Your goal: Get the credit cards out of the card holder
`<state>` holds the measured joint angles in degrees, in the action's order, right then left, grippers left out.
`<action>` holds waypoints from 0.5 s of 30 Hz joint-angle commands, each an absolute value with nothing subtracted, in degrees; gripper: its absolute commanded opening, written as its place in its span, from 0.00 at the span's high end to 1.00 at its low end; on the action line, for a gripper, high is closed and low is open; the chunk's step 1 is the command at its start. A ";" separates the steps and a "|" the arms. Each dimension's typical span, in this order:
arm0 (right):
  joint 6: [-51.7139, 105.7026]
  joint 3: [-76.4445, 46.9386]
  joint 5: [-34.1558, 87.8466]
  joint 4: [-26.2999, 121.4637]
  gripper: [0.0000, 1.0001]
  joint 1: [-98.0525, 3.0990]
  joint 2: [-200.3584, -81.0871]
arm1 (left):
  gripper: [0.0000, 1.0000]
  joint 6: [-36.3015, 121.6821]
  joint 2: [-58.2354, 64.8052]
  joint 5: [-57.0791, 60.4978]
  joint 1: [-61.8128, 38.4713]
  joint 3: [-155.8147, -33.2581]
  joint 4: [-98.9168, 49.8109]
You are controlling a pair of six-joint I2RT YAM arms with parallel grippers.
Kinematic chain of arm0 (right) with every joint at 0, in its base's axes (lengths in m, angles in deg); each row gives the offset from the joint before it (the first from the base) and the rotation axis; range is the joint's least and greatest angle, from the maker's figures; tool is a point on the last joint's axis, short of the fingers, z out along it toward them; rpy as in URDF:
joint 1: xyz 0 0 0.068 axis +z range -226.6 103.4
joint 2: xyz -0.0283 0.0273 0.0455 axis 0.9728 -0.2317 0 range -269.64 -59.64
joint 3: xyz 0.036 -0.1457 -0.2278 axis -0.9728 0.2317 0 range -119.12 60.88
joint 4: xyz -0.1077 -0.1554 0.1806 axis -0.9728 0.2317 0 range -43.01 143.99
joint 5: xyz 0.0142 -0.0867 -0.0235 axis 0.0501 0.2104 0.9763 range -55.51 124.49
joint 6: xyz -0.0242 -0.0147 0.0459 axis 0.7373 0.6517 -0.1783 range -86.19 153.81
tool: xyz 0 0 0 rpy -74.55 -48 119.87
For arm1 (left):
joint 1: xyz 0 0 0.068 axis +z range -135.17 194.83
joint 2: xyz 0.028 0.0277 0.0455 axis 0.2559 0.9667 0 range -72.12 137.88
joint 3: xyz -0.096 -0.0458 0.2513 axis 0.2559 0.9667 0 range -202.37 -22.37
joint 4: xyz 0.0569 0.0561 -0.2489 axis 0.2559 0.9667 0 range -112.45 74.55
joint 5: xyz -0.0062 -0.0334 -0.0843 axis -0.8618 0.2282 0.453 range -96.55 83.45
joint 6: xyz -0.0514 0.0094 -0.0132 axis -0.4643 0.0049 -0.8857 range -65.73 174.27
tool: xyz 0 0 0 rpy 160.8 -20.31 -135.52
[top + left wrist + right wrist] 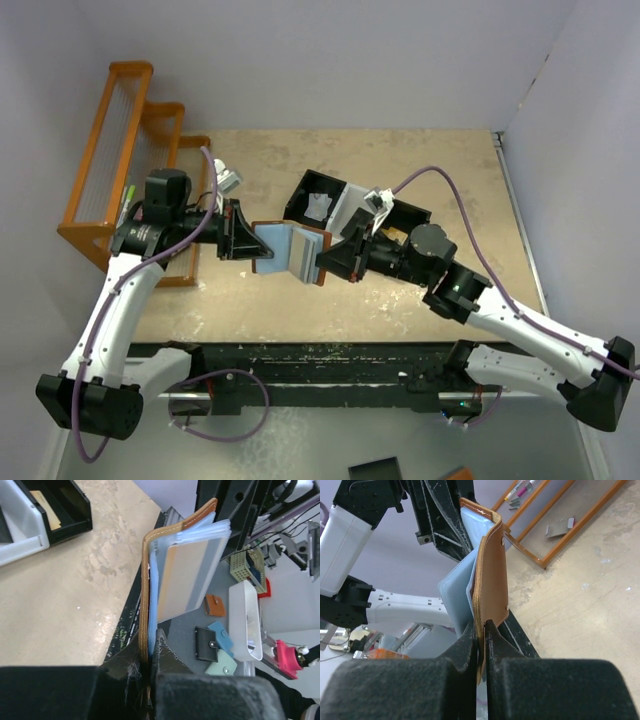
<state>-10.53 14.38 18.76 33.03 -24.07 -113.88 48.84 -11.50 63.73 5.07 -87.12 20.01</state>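
Brown card holder (292, 250) open midair w/ orange card (187, 580) in sleeve

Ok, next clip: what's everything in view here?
card holder: one, brown with pale blue lining, held open above the table
credit card: one visible, gold-orange, inside a clear sleeve of the card holder
tray: one, black and white, three compartments, far side of the table
paper scrap: one, white, in the tray
rack: one, orange, table's left edge
snap pouches: four, brown, black, blue, teal, off the table
table: one, tan
left gripper: shut on one cover
right gripper: shut on the other cover
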 commanded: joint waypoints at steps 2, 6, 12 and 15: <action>-11.31 10.06 19.47 31.71 0.87 -23.87 -113.91 | 1.00 43.73 -12.97 70.58 5.16 -88.06 15.66; -12.22 11.55 17.33 31.05 0.65 -23.96 -112.18 | 1.00 35.84 -13.42 71.30 5.25 -89.25 8.50; -13.36 15.06 14.10 25.77 0.50 -24.05 -107.32 | 1.00 30.37 -14.03 69.00 5.22 -88.99 3.96; -13.47 14.85 12.84 24.65 0.50 -24.05 -107.42 | 1.00 30.12 -14.20 68.77 5.19 -88.99 3.83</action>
